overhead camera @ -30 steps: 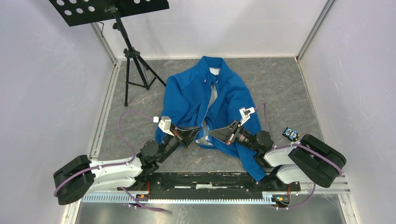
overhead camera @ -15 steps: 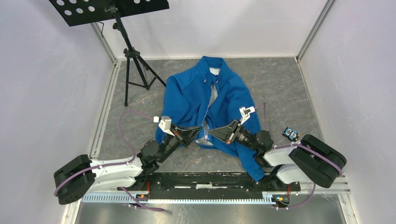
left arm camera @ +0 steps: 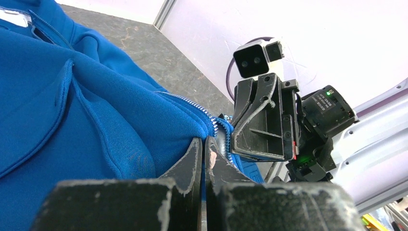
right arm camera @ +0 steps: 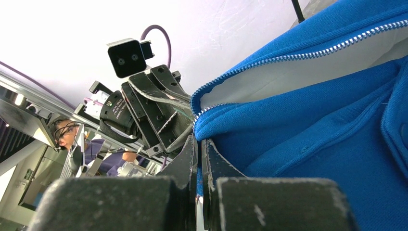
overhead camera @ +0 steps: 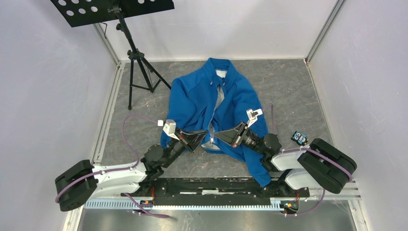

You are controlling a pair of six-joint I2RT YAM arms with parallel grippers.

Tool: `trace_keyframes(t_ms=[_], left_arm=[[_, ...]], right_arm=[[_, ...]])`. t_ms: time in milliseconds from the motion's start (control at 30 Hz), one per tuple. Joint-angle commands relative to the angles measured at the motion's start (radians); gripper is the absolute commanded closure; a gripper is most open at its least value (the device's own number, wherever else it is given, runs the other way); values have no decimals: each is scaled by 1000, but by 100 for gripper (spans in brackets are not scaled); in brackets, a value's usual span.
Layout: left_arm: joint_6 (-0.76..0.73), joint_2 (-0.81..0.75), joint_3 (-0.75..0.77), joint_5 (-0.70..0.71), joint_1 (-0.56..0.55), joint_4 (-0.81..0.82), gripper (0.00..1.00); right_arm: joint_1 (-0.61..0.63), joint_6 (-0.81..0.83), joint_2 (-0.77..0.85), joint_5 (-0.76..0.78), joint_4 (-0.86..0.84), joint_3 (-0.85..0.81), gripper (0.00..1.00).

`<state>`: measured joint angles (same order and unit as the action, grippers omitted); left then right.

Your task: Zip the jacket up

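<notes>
The bright blue jacket [overhead camera: 202,98] lies on the grey floor, collar far, front open, white lining showing along the unzipped zipper [overhead camera: 217,103]. My left gripper [overhead camera: 206,135] is shut on the left front edge near the hem; blue fabric shows pinched between its fingers in the left wrist view [left arm camera: 202,144]. My right gripper [overhead camera: 217,136] is shut on the right front edge at the hem, fabric pinched between its fingers in the right wrist view [right arm camera: 198,144]. The two grippers face each other, tips almost touching, at the zipper's bottom end. The zipper teeth [right arm camera: 288,56] show above.
A black music stand on a tripod [overhead camera: 134,57] stands at the far left. A small black and blue object [overhead camera: 300,138] lies on the floor at the right. White walls with metal rails close the space. The jacket's right sleeve [overhead camera: 257,168] runs down to the arms' base rail.
The right gripper has shifted very slightly at the hem; the jacket's bottom edges sit about where they were. Otherwise nothing has moved.
</notes>
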<state>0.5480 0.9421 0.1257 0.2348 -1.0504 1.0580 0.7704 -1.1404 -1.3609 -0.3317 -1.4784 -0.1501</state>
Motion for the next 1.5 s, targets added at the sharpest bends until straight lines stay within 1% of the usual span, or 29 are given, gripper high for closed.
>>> trace_keyframes(t_ms=[0,433,667,767,833,900,1000,1100,1200,1333,1467], left_arm=[[43,-29,34,-15,-3,114,98],[85,6,23,-38,-3,169,98],[130,23,27,-21,-2,178,98],[185,37,31,-1,-3,188,98],[224,42,8,46,-3,216,98],[234,36,-7,65,-3,237,98],[240,15,4,59,-2,185,98],[230,23,8,41,-3,190,98],[228,66,24,-6,-3,227,98],[244,132,18,-31,-3,348,98],[243,131,20,-49,-3,343,98]], right_arm=[[3,-11,-5,19,-480,-51,100],[3,11,-32,47,-480,-94,100],[5,49,-46,72,-481,-102,100],[34,139,-19,94,-480,-96,100],[41,174,-5,101,-481,-95,100],[53,209,12,115,-481,-91,100],[54,210,21,123,-481,-94,100],[61,211,30,146,-480,-97,100],[73,225,38,172,-481,-108,100],[75,212,25,203,-481,-122,100],[75,228,47,211,-481,-125,100]])
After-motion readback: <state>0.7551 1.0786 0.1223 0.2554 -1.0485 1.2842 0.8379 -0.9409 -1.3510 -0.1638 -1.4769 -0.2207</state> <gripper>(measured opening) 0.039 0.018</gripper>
